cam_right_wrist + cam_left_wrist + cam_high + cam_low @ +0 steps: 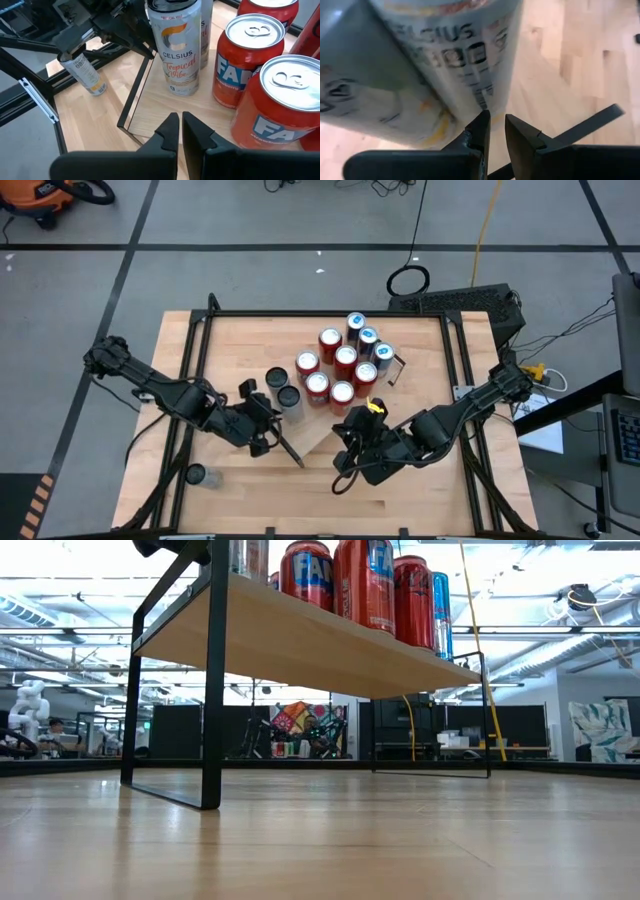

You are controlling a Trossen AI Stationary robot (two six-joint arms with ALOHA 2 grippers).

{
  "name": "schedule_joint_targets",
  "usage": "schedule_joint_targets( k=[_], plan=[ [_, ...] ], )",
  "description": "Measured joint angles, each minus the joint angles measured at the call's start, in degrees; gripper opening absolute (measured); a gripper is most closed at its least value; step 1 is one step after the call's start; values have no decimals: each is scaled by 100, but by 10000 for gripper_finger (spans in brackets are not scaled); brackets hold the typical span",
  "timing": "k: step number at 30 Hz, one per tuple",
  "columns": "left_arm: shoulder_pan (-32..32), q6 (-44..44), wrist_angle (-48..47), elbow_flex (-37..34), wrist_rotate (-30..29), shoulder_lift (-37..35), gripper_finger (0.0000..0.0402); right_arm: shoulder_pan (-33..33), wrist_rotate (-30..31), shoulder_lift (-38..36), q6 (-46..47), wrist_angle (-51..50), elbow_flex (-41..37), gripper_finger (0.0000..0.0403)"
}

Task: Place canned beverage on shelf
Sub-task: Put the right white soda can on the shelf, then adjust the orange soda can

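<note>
Two white cans (283, 389) already stand on the shelf (315, 432) by my left jaws (262, 425), nearly closed and empty like my shut right jaws (352, 442), so I'd back away slowly without nudging them.

6 red cans (331, 341), 3 blue cans (356, 322), 3 white cans (292, 398), 1 shelf (300, 645).

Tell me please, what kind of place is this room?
Probably a robotics lab or workshop: a grey floor with cables, a large hall with more rigs behind, and a wooden worktable with a shelf.
</note>
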Motion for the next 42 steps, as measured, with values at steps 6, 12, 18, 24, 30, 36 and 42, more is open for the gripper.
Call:
schedule_joint_targets(
  k=[6, 12, 18, 24, 30, 36, 42],
  plan=[
    [0, -3, -70, 10, 15, -9, 61, 0, -4, 0, 34, -29, 0, 0],
    [-120, -599, -129, 22, 519, -214, 61, -13, 11, -202, 444, -323, -9, 0],
    [-476, -1055, -176, 24, 524, -345, 61, -292, 17, -572, 1029, -1707, -4, 0],
    [-828, -1548, -213, 24, 320, -342, 61, -348, 3, -541, 843, -2551, -167, 0],
    [-1136, -2030, -216, 24, 41, -339, 61, -217, 15, -529, 1320, -1826, -943, 0],
    [-1343, -2246, -227, 24, -72, -339, 61, -224, 498, -529, 1714, -1272, -1672, 0],
    [-1459, -2259, -225, 24, -76, -339, 61, -445, 773, -529, 1803, -1026, -2090, 0]
  ],
)
